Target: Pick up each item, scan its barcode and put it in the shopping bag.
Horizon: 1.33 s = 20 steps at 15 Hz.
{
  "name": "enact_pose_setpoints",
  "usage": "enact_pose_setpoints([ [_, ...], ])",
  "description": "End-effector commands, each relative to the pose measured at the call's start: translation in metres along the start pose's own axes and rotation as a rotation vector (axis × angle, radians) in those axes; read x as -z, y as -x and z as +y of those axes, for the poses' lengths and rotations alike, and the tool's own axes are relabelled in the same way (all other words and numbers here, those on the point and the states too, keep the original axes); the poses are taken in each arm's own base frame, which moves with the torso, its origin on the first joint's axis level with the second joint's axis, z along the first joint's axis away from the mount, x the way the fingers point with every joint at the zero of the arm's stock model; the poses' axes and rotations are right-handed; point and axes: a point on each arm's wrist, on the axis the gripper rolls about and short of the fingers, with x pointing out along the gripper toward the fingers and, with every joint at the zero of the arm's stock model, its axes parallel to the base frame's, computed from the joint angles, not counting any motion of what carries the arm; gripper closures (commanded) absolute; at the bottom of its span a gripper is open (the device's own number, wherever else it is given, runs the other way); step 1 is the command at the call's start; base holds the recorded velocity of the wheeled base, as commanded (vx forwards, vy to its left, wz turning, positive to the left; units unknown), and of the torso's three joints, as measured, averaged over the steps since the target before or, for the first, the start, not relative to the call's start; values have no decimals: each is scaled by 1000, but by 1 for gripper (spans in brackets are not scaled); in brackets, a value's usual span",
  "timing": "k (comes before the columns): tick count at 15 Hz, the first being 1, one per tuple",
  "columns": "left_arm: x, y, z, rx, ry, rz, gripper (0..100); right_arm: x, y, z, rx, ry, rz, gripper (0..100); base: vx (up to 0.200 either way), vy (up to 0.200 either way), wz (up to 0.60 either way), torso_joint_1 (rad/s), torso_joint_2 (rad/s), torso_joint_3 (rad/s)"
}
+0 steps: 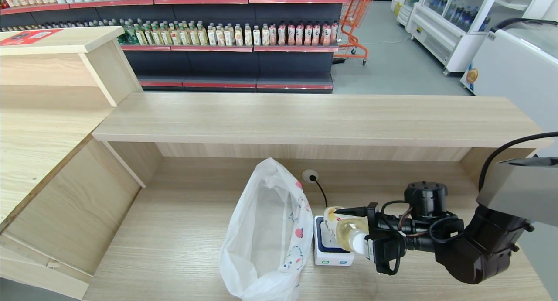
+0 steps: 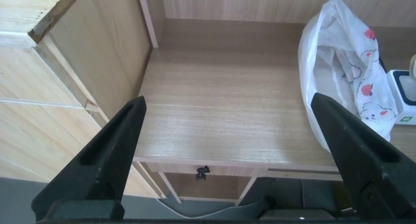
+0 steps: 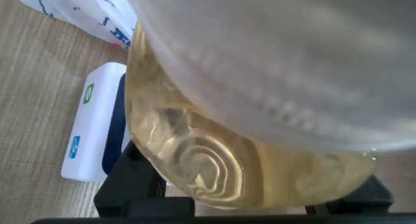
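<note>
Your right claw [image 1: 362, 237] is clamped around the bottle [image 1: 344, 229], holding it on its side just above the scanner [image 1: 333, 255], which sits toward the desk's [image 1: 174, 248] front edge, right beside the shopping bag [image 1: 266, 244]. Keep it low and level over the scanner's window and roll the wrist slowly; I cannot tell where the barcode faces. The left claw [image 2: 227, 110] hangs wide open and empty off the desk's front edge. The bottle is clear plastic, rounded, full of pale yellow liquid.
</note>
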Motion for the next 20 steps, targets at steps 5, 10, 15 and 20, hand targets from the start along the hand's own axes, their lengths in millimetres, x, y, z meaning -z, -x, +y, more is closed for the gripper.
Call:
enact_pose_setpoints([
  [5,0,0,0,1,0,0,0,-22,36,-7,16,-12,-101,100,0,0,0,0,0,0],
  [10,0,0,0,1,0,0,0,-61,73,-4,-33,-299,-84,100,0,0,0,0,0,0],
  [15,0,0,0,0,0,0,0,-99,117,-3,-56,-794,-49,100,0,0,0,0,0,0],
  [20,0,0,0,0,0,0,0,-120,143,-12,9,-1062,-28,100,0,0,0,0,0,0],
])
